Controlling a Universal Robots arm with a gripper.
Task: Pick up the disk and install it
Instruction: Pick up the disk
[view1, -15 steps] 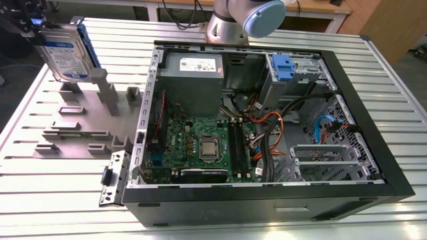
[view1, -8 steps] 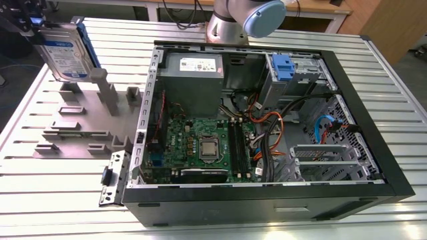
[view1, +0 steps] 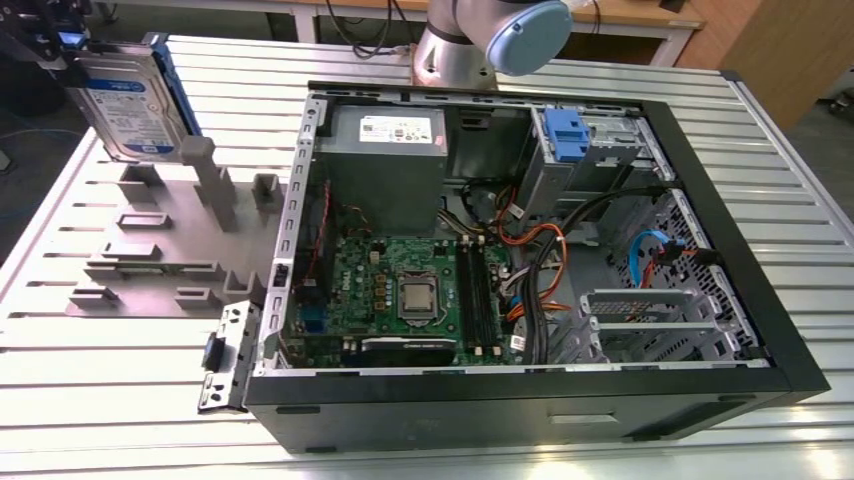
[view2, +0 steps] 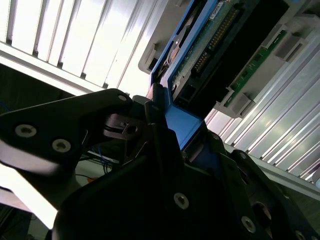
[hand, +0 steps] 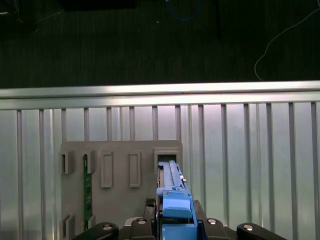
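Observation:
The disk (view1: 127, 105) is a silver drive with a white-and-blue label and blue rails. It hangs on edge at the exterior view's far left, just above the grey holder block (view1: 160, 250). My gripper (view1: 56, 45) is shut on its upper end. In the first wrist view the disk's blue rail (hand: 173, 200) runs edge-on from my gripper (hand: 175, 227) toward an open slot (hand: 167, 157) in the grey holder. In the second wrist view the disk's green circuit-board side (view2: 210, 45) shows past the black fingers (view2: 160, 120), which clamp its blue rail.
An open computer case (view1: 747, 250) lies on the slatted metal table (view1: 80, 400), to the exterior view's right of the holder. Inside it are the motherboard (view1: 400, 290), cables and a drive bay with a blue latch (view1: 567, 135). The arm's base (view1: 487, 35) stands behind the case.

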